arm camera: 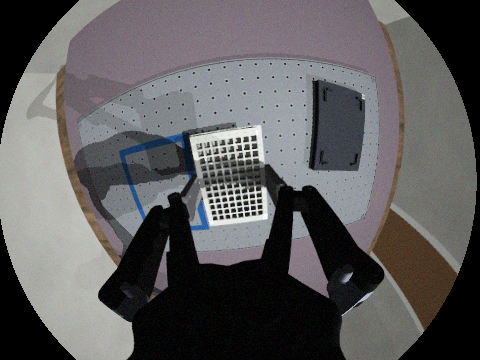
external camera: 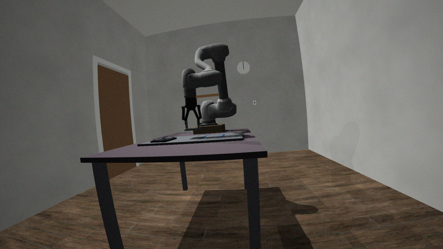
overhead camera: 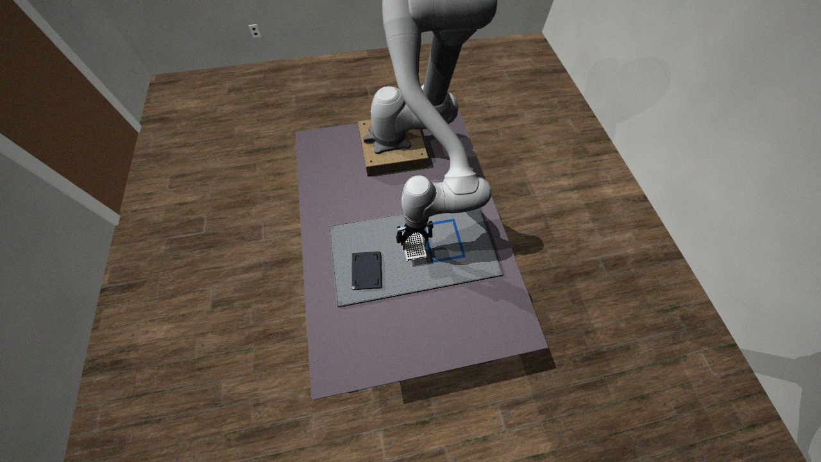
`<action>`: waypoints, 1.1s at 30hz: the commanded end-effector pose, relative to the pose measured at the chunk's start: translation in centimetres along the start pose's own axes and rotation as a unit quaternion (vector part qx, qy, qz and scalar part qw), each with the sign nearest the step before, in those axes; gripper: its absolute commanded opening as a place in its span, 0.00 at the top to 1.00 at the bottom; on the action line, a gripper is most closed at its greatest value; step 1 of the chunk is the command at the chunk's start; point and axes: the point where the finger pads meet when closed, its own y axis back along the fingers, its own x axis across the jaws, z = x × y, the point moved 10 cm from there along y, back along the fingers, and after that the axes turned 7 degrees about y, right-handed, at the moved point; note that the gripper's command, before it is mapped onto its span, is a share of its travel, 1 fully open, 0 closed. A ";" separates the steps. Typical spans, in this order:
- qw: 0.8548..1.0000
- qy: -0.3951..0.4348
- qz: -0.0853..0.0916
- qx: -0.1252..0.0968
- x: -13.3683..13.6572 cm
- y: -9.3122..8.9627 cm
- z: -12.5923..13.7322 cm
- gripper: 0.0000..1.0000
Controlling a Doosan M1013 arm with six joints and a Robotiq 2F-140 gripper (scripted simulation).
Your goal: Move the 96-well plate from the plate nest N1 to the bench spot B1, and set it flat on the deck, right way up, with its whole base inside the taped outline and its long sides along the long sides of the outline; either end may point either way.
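The white 96-well plate (overhead camera: 414,247) hangs level above the grey deck (overhead camera: 415,263), held by its long sides. My gripper (overhead camera: 414,234) is shut on it. In the wrist view the plate (arm camera: 231,175) sits between the black fingers. The blue taped outline B1 (overhead camera: 447,240) lies just to the right of the plate in the overhead view; in the wrist view the outline (arm camera: 162,182) shows to the left, partly under the plate. The dark plate nest N1 (overhead camera: 366,270) is empty at the deck's left end. In the low side view the gripper (external camera: 191,123) hangs above the deck.
The deck lies on a purple table top (overhead camera: 401,253). The arm's wooden base block (overhead camera: 394,149) stands at the far end of the table. The arm's elbow (overhead camera: 444,195) hangs over the deck's far edge and casts shadows across the outline.
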 end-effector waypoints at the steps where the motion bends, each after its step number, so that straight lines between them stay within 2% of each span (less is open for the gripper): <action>1: 1.000 -0.003 -0.001 0.004 -1.2 0.2 0.1 1.00; 33: 1.000 -0.003 -0.001 0.004 -10.5 -0.1 1.0 1.00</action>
